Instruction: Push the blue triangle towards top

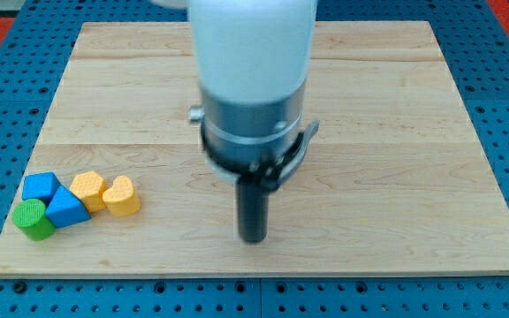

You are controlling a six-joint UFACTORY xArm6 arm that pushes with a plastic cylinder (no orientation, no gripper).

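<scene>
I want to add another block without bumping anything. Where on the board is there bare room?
The whole stretch to the view's right of my tip is bare, as is the top-left. It is crowded at bottom left: blue cube, blue triangle, green cylinder, yellow block and yellow heart huddle together.

The white arm body point(253, 44) is cut off at the view's top.

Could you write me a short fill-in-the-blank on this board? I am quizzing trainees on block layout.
1. The blocks cluster at the board's bottom ____ corner in the view.
2. The green cylinder touches the ____ triangle.
3. The heart is coloured ____.
4. My tip stands to the view's ____ of all blocks.

Missing: left; blue; yellow; right
</scene>
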